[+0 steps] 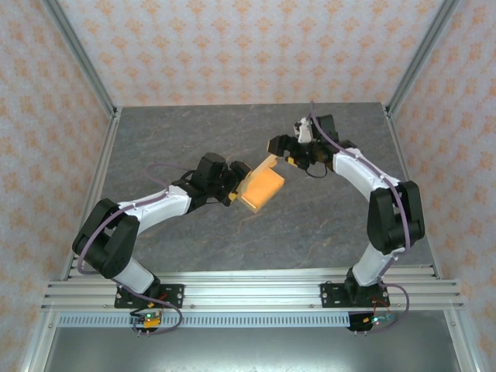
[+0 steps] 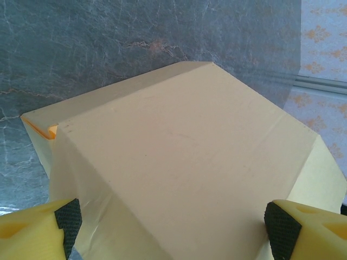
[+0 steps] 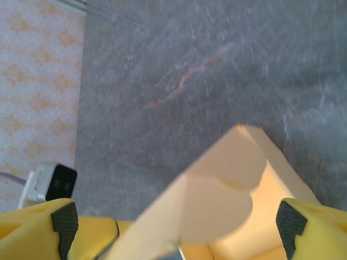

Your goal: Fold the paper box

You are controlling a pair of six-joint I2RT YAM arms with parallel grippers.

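Top view: paper box (image 1: 261, 188) near centre of grey worktop (image 1: 155, 132), between both arms. Left gripper (image 1: 232, 188) at box's left edge. Right gripper (image 1: 285, 157) at pale flap on box's far right corner.

Left wrist view: tan box face spans gap between black pads (image 2: 68, 219), which are spread wide. Cannot tell whether they press on it.

Right wrist view: fingers (image 3: 65, 227) spread wide, not clamped. Box flap corner rises between them, inside glowing orange.

Paper box (image 1: 262, 191): tan-orange thin cardboard, partly folded into shallow rectangular form, tilted, mid-scene; loose flap standing at 1 o'clock edge.
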